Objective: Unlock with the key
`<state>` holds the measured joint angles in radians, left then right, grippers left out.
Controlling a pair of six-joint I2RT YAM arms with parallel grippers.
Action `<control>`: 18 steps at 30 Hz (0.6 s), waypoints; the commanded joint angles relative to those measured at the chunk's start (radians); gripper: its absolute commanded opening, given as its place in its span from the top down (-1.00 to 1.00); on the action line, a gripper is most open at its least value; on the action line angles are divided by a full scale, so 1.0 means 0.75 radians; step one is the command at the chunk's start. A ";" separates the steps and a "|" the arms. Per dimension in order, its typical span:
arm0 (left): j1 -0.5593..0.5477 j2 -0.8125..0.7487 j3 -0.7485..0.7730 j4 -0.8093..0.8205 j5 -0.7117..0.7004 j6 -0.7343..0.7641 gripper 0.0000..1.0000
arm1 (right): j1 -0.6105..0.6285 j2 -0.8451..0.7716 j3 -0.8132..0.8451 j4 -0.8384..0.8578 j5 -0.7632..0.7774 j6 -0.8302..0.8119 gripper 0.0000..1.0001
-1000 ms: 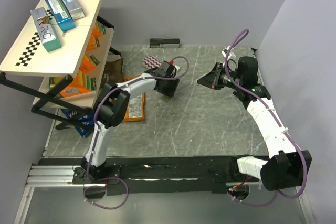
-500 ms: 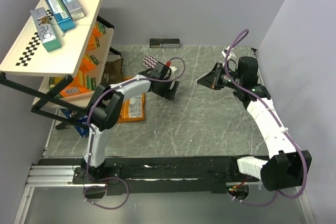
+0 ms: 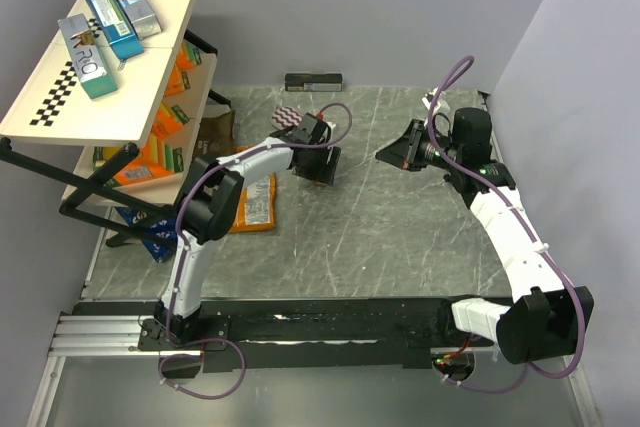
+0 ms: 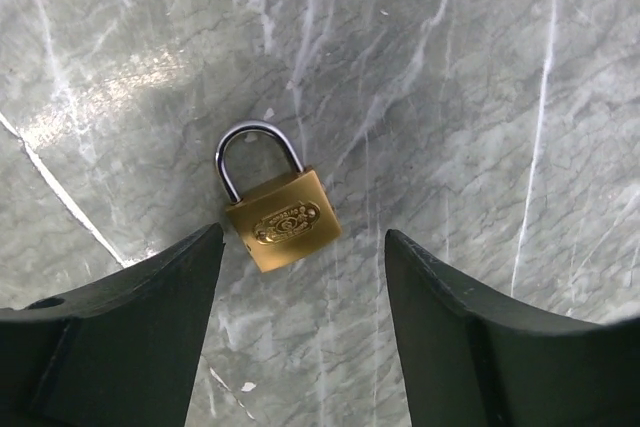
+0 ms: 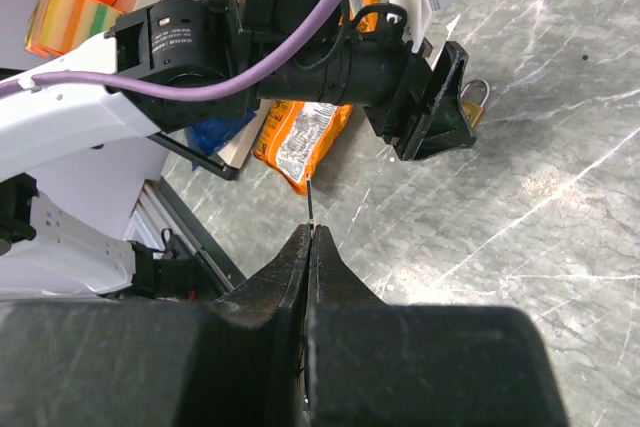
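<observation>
A small brass padlock (image 4: 280, 222) with a steel shackle lies flat on the grey marble table. My left gripper (image 4: 302, 237) is open just above it, with one dark finger on each side of the lock body and neither touching it. In the top view the left gripper (image 3: 318, 169) hides the lock. My right gripper (image 5: 311, 232) is shut on the key (image 5: 311, 202), whose thin dark blade sticks out from the fingertips. It hovers to the right of the lock (image 5: 472, 102), well apart, and also shows in the top view (image 3: 385, 155).
An orange snack packet (image 3: 255, 205) lies partly under the left forearm. A shelf rack (image 3: 100, 57) with boxes stands at far left. A dark flat box (image 3: 314, 81) lies at the back wall, and a striped item (image 3: 290, 117) lies behind the left gripper.
The left arm's elbow swung left and then back, and its gripper shifted slightly over the same spot. The right arm has not moved.
</observation>
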<state>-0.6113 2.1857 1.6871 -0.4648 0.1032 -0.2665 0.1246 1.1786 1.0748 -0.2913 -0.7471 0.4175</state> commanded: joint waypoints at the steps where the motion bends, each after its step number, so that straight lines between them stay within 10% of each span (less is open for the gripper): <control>1: -0.003 0.021 0.066 -0.063 -0.035 -0.097 -0.41 | -0.002 -0.017 -0.001 0.049 0.008 -0.007 1.00; 18: -0.066 0.192 0.223 -0.213 -0.301 -0.052 -0.25 | -0.002 -0.041 -0.048 0.080 0.004 0.004 1.00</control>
<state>-0.6567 2.2650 1.8038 -0.5728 -0.1051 -0.3038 0.1246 1.1778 1.0458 -0.2722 -0.7452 0.4191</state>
